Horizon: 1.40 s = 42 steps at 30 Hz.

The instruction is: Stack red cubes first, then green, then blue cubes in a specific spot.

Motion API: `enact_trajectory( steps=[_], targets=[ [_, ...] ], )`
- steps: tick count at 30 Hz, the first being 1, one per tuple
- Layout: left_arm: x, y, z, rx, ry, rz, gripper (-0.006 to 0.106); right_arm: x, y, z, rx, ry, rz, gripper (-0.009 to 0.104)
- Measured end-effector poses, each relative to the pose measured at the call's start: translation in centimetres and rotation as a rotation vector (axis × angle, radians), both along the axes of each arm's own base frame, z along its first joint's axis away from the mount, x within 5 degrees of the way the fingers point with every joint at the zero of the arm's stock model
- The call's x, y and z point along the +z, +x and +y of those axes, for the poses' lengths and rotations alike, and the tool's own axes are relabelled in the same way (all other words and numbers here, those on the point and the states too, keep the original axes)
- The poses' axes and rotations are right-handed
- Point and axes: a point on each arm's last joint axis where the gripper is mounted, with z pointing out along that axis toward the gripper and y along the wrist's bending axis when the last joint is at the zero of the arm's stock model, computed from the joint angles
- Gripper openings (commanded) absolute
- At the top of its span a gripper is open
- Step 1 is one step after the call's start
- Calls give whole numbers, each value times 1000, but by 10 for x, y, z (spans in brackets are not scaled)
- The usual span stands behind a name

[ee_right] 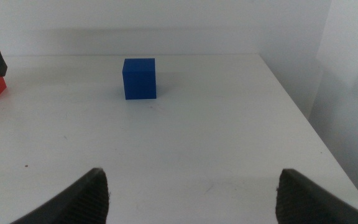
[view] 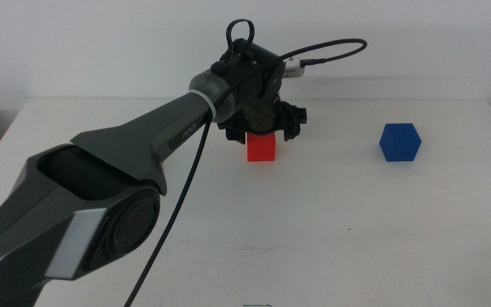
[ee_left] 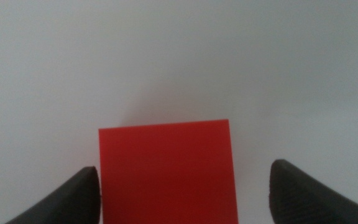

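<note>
Your left gripper [ee_left: 182, 193] hangs over the red cube [view: 262, 147], jaws spread beside it; your right gripper [ee_right: 191, 196] waits, jaws spread, facing the blue cube [ee_right: 140, 78].

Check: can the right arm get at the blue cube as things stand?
Probably yes. The right gripper is open and faces the blue cube across bare table. The left gripper is busy at the red cube, well to the side.
</note>
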Motion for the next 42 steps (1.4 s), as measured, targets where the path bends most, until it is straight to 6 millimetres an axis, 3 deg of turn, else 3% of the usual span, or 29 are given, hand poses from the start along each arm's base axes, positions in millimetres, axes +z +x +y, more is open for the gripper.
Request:
enact_trajectory(
  steps=[5,12,13,16,23,30,38,42],
  targets=[
    [-1,1,1,2,2,-1,67,0,0,0,0,0,0,94],
    [-3,1,3,3,30,1,31,0,0,0,0,0,0,94],
    [-3,1,3,2,31,0,12,0,0,0,0,0,0,94],
    [5,-1,5,-2,38,7,0,0,0,0,0,0,0,94],
    [48,-26,4,0,91,-4,-1,0,0,0,0,0,0,94],
    [68,-85,-19,-23,152,-26,-1,0,0,0,0,0,0,94],
    [65,-148,7,16,15,-65,-1,0,0,0,0,0,0,94],
    [47,-178,18,62,-40,-21,-1,0,0,0,0,0,0,94]
  ],
)
